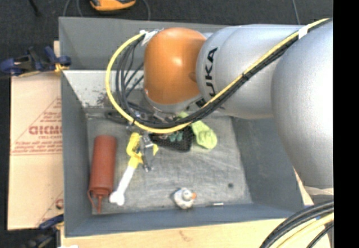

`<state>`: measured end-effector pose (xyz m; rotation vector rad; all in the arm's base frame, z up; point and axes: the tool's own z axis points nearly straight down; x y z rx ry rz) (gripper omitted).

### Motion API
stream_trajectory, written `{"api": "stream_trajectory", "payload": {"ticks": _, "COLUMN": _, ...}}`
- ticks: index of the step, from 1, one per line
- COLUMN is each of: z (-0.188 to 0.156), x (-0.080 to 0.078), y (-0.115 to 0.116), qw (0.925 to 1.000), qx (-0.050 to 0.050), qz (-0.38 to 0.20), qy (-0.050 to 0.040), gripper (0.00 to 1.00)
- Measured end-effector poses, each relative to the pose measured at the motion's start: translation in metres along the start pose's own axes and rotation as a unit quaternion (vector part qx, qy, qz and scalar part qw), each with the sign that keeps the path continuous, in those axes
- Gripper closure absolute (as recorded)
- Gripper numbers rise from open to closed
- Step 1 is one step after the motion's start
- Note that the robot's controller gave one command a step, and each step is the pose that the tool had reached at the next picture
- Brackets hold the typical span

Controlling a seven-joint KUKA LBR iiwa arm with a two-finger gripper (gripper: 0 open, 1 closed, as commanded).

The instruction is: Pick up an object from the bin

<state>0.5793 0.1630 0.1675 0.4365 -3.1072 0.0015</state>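
Note:
My gripper (147, 161) hangs low over the middle of the bin, under the orange wrist cover. Its tip stands just right of a long thing with a white handle and a yellow head (127, 171) that lies slanted on the bin floor. I cannot tell whether it touches the yellow head. A lime-green soft thing (205, 136) and a dark thing (178, 141) lie to the right of the gripper, partly hidden by the arm.
A red-brown bottle-shaped cylinder (102, 167) lies along the left wall. A small white and orange thing (184, 197) rests near the front wall. The big arm covers the bin's back and right side.

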Motion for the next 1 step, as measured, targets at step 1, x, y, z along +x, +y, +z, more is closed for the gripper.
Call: {"api": "stream_trajectory", "payload": {"ticks": 1, "z": -0.071, "x": -0.0127, "y": -0.0084, "qw": 0.9999, "qx": 0.0, "qz": 0.01, "qy": -0.0031, "gripper": 1.0}}
